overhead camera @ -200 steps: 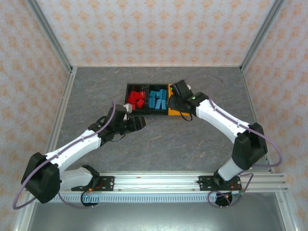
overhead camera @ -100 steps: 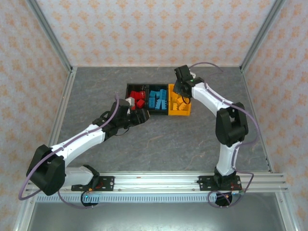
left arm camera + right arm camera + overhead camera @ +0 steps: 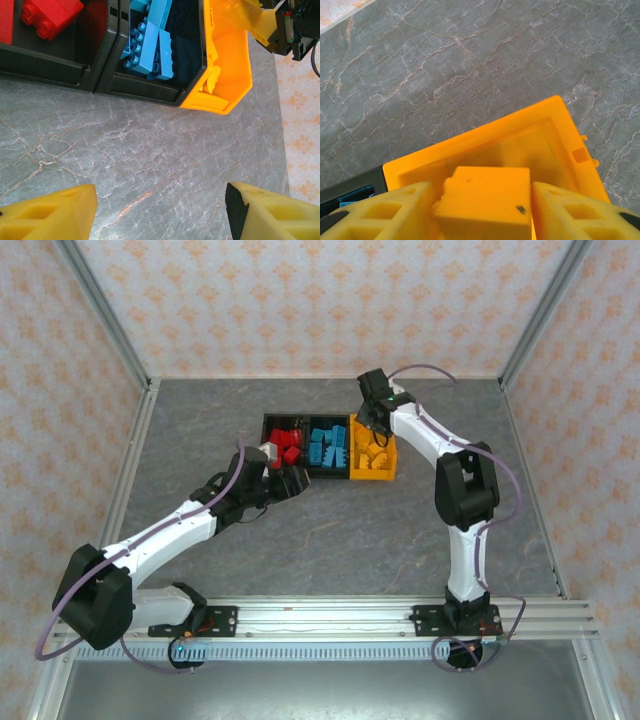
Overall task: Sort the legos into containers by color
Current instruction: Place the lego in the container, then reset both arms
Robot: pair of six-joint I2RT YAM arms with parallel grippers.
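Three small open plastic bins sit joined in a row mid-way across the grey marbled desk (image 3: 350, 530): a black bin (image 3: 45, 62) of red bricks (image 3: 50, 17), a black bin (image 3: 145, 87) of blue bricks (image 3: 152, 45), and an orange-yellow bin (image 3: 485, 132). The right fingers (image 3: 385, 212) hang over the orange-yellow bin's far end with a yellow brick (image 3: 485, 197) between them; whether they clamp it I cannot tell. The left fingers (image 3: 50, 212) stand apart, holding nothing, above bare desk just beside the bins' near side
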